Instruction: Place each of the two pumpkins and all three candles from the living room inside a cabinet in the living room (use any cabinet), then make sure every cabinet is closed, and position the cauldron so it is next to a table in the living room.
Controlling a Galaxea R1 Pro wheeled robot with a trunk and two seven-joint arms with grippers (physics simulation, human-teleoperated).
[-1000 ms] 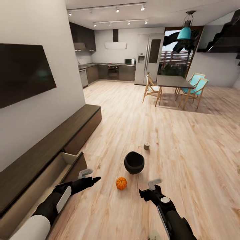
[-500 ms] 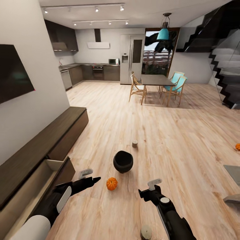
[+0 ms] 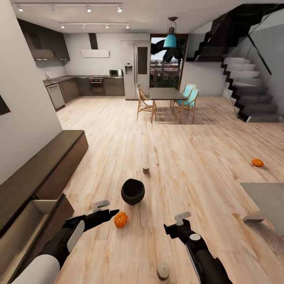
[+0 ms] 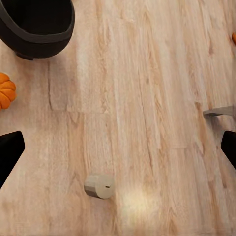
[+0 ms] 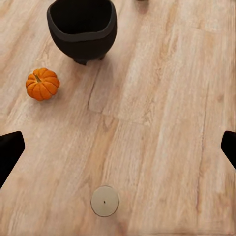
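Note:
An orange pumpkin (image 3: pixel 120 219) lies on the wood floor just past my left gripper (image 3: pixel 107 209), which is open and empty. Beyond the pumpkin stands the black cauldron (image 3: pixel 132 191), with a cream candle (image 3: pixel 146 169) further on. Another candle (image 3: pixel 163 270) stands near my right arm, below my open right gripper (image 3: pixel 175 223). A second pumpkin (image 3: pixel 257 162) lies far to the right. The dark cabinet (image 3: pixel 47 165) runs along the left wall with one drawer (image 3: pixel 23 221) open. The right wrist view shows the cauldron (image 5: pixel 82 24), pumpkin (image 5: pixel 43 84) and candle (image 5: pixel 104 200).
A low grey table (image 3: pixel 268 197) juts in at the right, and its leg (image 4: pixel 219 112) is in the left wrist view. A dining table with chairs (image 3: pixel 165 94) stands further back, stairs (image 3: pixel 248 86) rise at the right, and the kitchen lies behind. Open floor spreads between them.
The camera has turned to the right, so everything has slid left in the picture. The stairs, the second pumpkin and the grey table have come into view. Both arms hold their pose.

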